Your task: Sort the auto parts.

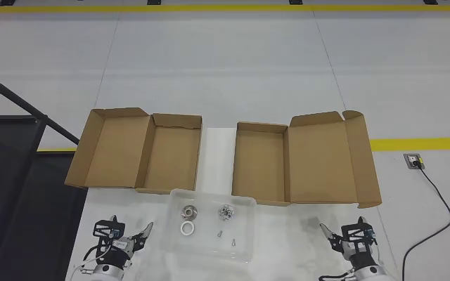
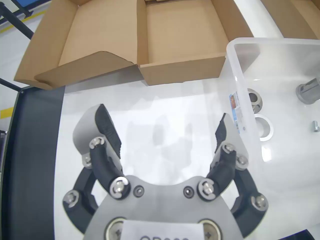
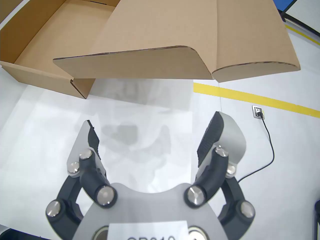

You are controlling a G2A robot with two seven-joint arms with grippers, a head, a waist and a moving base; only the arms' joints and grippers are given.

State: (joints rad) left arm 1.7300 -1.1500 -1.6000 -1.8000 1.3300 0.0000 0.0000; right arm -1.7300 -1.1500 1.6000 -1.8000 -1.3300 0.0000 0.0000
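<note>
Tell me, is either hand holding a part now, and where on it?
Nothing is held. The left hand and the right hand are both open and empty; the parts lie in the bin.

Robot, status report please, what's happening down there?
Left gripper and right gripper open, holding nothing. Parts in clear bin, none in boxes. Nothing blocking.

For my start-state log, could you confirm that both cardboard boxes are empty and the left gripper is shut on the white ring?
Not quite: the left wrist view shows the left gripper open and empty; the white ring lies in the clear bin. The left box and right box are empty.
</note>
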